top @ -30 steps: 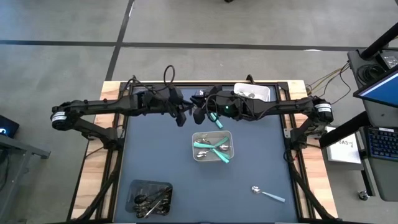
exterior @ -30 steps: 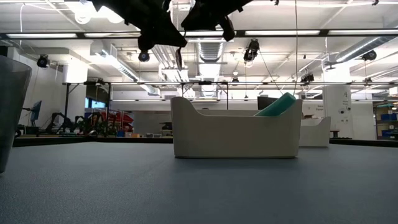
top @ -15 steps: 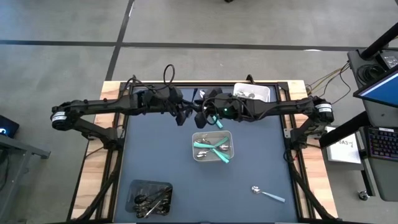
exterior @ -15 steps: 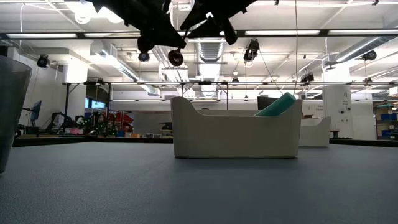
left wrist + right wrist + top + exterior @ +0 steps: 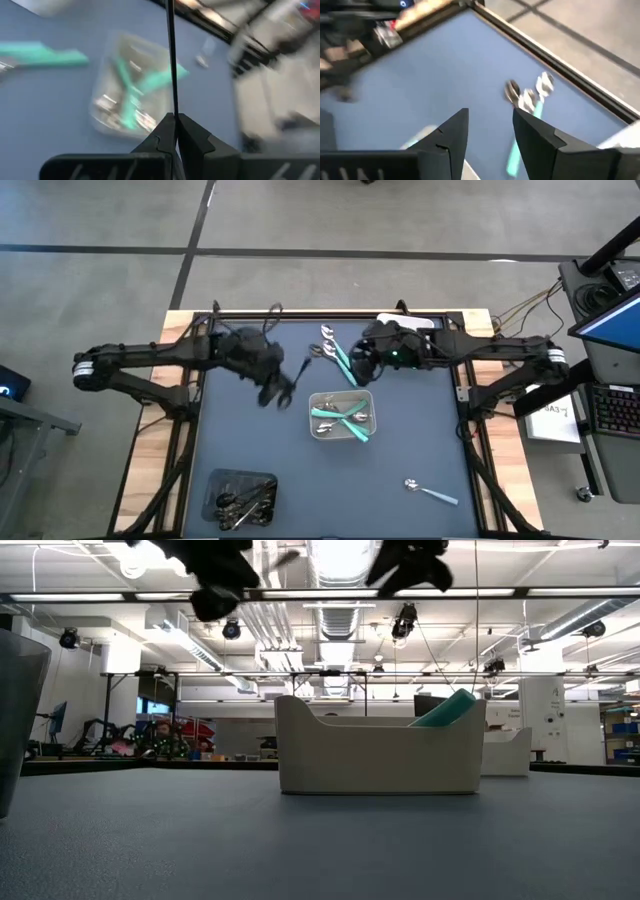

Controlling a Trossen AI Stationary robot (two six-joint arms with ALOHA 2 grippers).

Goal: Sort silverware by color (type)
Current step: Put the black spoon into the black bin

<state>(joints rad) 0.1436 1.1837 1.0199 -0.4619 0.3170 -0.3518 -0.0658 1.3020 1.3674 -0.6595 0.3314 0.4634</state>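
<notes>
My left gripper (image 5: 275, 393) hangs over the table's middle left, shut on a thin black piece of silverware (image 5: 171, 60) that juts out from it (image 5: 297, 372). My right gripper (image 5: 490, 130) stands open with nothing between its fingers. It is above the far middle (image 5: 358, 365), beside two teal-handled pieces (image 5: 340, 355) that lie flat on the mat (image 5: 527, 100). A grey tray (image 5: 312, 420) in the centre holds several teal-handled pieces. My left gripper pinches one end of the black piece (image 5: 173, 111) between its two shut fingers. The fingers slant down toward the grey tray. The piece sticks out at a steep angle to them, lifted clear of the table.
A dark tray (image 5: 215, 485) with black pieces stands at the near left. A white tray (image 5: 425, 330) sits at the far right. A pale-blue-handled spoon (image 5: 432, 493) lies alone at the near right. The grey tray's wall (image 5: 380, 755) fills the middle of the low view.
The grippers, close together over the far middle, have parted. My right gripper has opened and drawn back toward the right edge. My left gripper has swung toward the near-left side and turned, carrying the black piece. The two teal-handled pieces on the mat now show.
</notes>
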